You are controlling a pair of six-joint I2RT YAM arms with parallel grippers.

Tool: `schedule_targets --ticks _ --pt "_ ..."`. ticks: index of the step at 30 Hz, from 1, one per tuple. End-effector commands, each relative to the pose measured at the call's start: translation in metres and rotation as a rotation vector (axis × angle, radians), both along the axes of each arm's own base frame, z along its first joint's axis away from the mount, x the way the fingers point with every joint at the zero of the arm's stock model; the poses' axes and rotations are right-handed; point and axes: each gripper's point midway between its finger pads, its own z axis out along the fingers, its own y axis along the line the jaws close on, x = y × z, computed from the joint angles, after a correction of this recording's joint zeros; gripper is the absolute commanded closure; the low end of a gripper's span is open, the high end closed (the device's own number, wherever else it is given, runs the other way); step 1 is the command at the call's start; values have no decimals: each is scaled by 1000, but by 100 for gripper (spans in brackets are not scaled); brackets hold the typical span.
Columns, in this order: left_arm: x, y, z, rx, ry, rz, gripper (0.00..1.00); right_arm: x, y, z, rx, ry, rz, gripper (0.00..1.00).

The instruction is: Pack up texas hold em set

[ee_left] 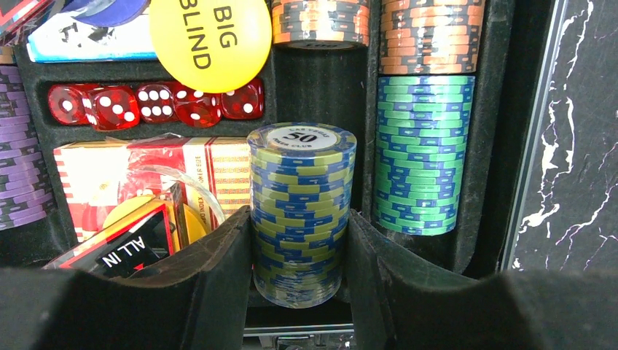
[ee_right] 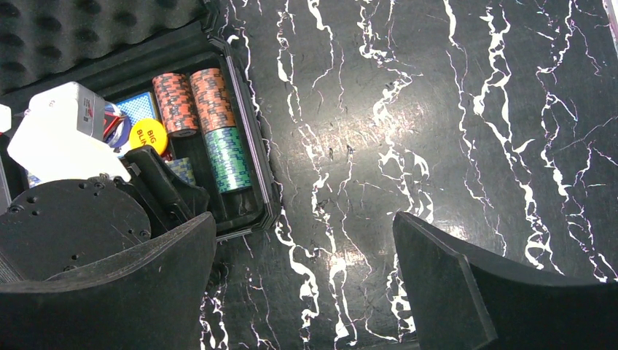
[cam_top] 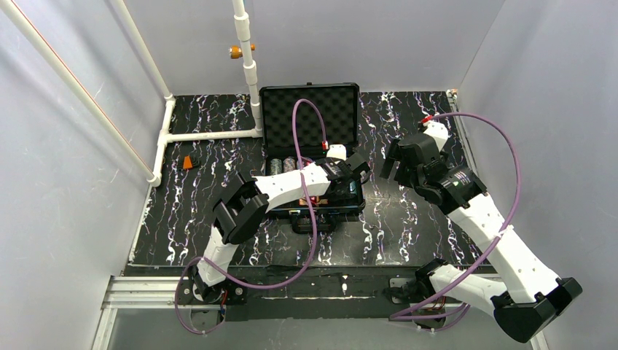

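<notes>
The texas hold em set's black case (cam_top: 310, 117) lies open at the back middle of the table, its egg-crate foam lid (ee_right: 73, 29) raised. My left gripper (ee_left: 301, 240) reaches into the case and is shut on an upright stack of blue-and-olive "50" chips (ee_left: 301, 182), one finger on each side. A green chip row (ee_left: 423, 153) and orange rows (ee_left: 430, 36) lie to its right. Red dice (ee_left: 153, 102), a card deck (ee_left: 197, 164) and a yellow "BIG BLIND" disc (ee_left: 211, 36) are on its left. My right gripper (ee_right: 302, 270) hangs open over bare table, right of the case.
A white pipe frame (cam_top: 211, 135) runs along the back left. A small orange block (cam_top: 191, 162) lies on the table left of the case. Grey walls close in both sides. Marbled black tabletop (ee_right: 437, 109) stretches right of the case.
</notes>
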Motion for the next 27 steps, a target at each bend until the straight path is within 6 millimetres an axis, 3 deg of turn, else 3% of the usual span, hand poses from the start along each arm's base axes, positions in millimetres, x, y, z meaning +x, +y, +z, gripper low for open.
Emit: schedule_targets --ticks 1,8,18,23,27 --pt "13 -5 24 -31 -82 28 60 3 -1 6 10 -33 -7 2" --pt "12 -5 32 -49 -87 27 44 4 0 7 17 -37 -3 2" --pt "9 -9 62 -92 -122 -24 40 6 0 14 24 -60 -3 2" --pt "-1 -7 81 -127 -144 -96 38 9 -1 32 23 -98 1 2" --pt "-11 8 96 -137 -183 -152 37 9 2 53 51 -142 19 2"
